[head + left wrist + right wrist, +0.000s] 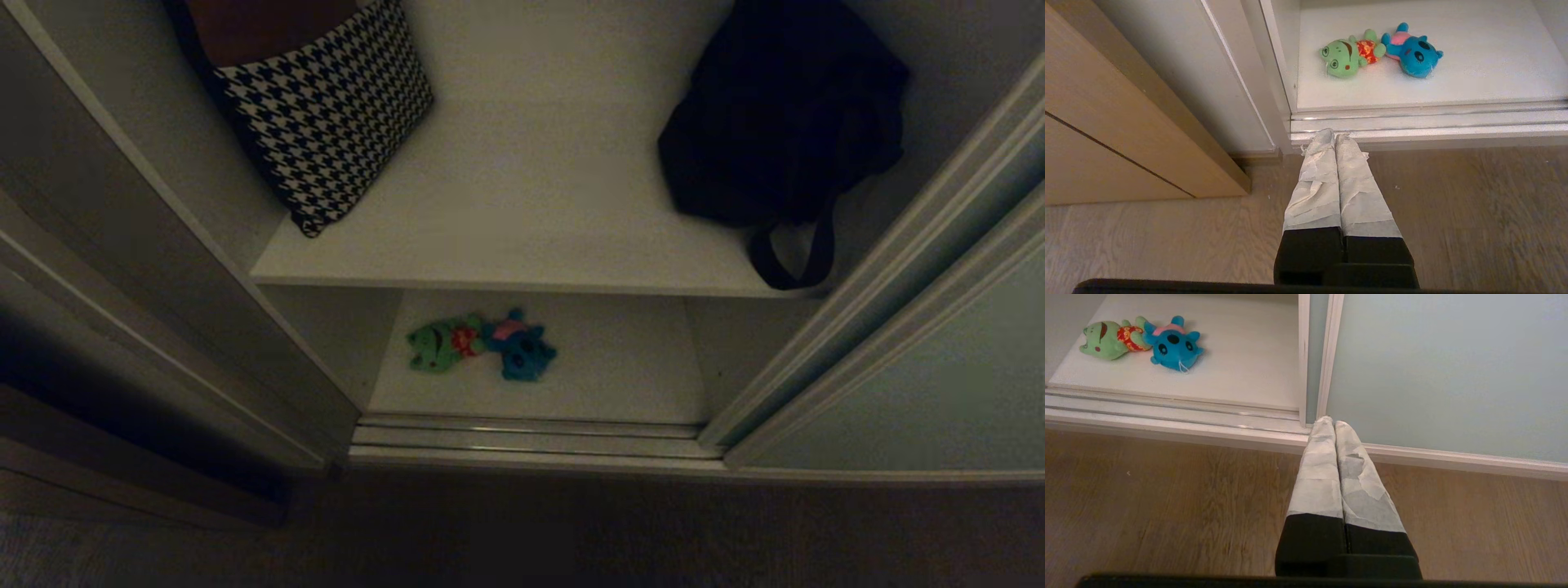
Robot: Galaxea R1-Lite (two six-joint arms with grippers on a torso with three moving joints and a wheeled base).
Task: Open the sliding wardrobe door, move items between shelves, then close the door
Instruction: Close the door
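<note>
wardrobe stood open at the left of its span; the sliding wardrobe door, pale grey-green in a slim light frame, sat over to the right, its frame edge beside the opening. 2 plush toys lay on the lower shelf, touching each other near its left side: green toy with a red patch to the left, teal-blue toy with a pink back to the right. the upper shelf carried a houndstooth bag leaning at the back left and a black bag at the right, one strap hanging over the shelf's front edge. ribbed floor track ran along the front of the opening. neither arm appeared in the head view. left tool hung above the wooden floor just outside the track's left end, taped fingers pressed together, holding nothing. right tool hung above the floor in front of the door's left frame edge, fingers likewise closed and empty.
</note>
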